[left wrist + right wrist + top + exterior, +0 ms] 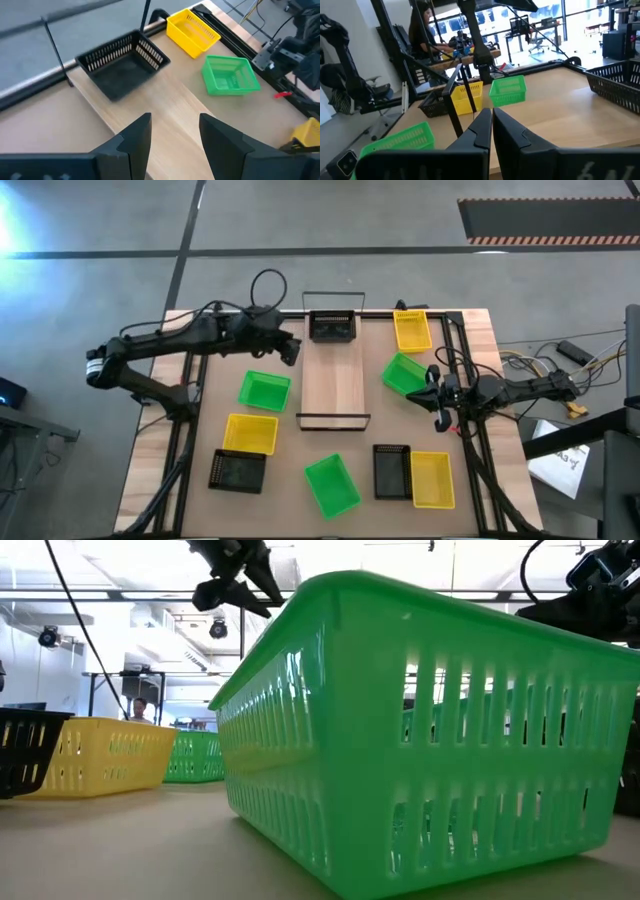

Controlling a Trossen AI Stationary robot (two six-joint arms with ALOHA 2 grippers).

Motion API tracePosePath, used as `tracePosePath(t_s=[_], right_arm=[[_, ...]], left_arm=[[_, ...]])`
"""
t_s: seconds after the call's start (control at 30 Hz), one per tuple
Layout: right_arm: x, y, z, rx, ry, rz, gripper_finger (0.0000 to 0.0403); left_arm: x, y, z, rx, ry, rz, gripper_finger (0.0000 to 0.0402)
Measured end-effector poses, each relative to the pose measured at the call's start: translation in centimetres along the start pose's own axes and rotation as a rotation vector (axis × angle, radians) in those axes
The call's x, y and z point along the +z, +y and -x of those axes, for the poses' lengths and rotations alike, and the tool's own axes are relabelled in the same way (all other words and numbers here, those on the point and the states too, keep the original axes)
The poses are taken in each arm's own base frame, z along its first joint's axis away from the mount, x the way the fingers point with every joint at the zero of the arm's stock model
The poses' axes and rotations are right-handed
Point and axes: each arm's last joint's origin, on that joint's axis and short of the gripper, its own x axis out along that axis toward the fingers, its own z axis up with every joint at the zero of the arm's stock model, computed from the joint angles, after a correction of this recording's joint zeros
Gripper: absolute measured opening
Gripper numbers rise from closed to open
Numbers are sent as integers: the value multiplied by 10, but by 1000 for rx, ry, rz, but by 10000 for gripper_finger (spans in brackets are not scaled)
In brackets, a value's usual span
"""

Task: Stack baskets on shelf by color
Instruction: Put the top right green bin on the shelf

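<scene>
The shelf (333,385) is a light-wood plank with black wire ends, lying mid-table. One black basket (333,327) (122,65) sits on its far end. Right of the shelf stand a yellow basket (412,330) (192,31) and a green basket (405,372) (230,75). The other baskets stand on the tabletop. My left gripper (290,348) (175,135) is open, above the shelf's left edge, just short of the black basket. My right gripper (437,395) (491,120) is shut, empty, beside that green basket's right side.
Left of the shelf stand a green basket (265,391), a yellow one (250,433) and a black one (238,470). Near the front edge are a green basket (332,485) (420,730), a black one (391,470) and a yellow one (432,479). A person sits in the room beyond (422,25).
</scene>
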Motion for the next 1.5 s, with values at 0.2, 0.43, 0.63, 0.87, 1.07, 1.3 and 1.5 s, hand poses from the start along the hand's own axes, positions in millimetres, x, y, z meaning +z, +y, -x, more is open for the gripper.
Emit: tracePosePath(t_s=[0.2, 0.43, 0.63, 0.87, 1.07, 1.3, 1.5], right_arm=[[4, 0, 0, -6, -44, -38, 9], [40, 2, 9, 3, -463, -501, 9], [61, 3, 22, 96, -721, -713, 9], [63, 1, 23, 45, -772, -740, 9], [80, 3, 4, -358, -470, -820, 9], [109, 12, 12, -952, 154, -1131, 9], [106, 26, -18, -1285, 628, -1200, 45]], left_arm=[[-15, 4, -6, 18, 40, 63, 151], [-19, 6, -8, 27, 52, 106, 151], [-18, 7, -5, 27, 44, 50, 151], [-19, 8, -7, 39, 43, -138, 151], [-22, 11, -9, 52, 58, -264, 151], [-25, 13, -11, 58, 70, -379, 151], [-24, 13, -11, 53, 65, -433, 151]])
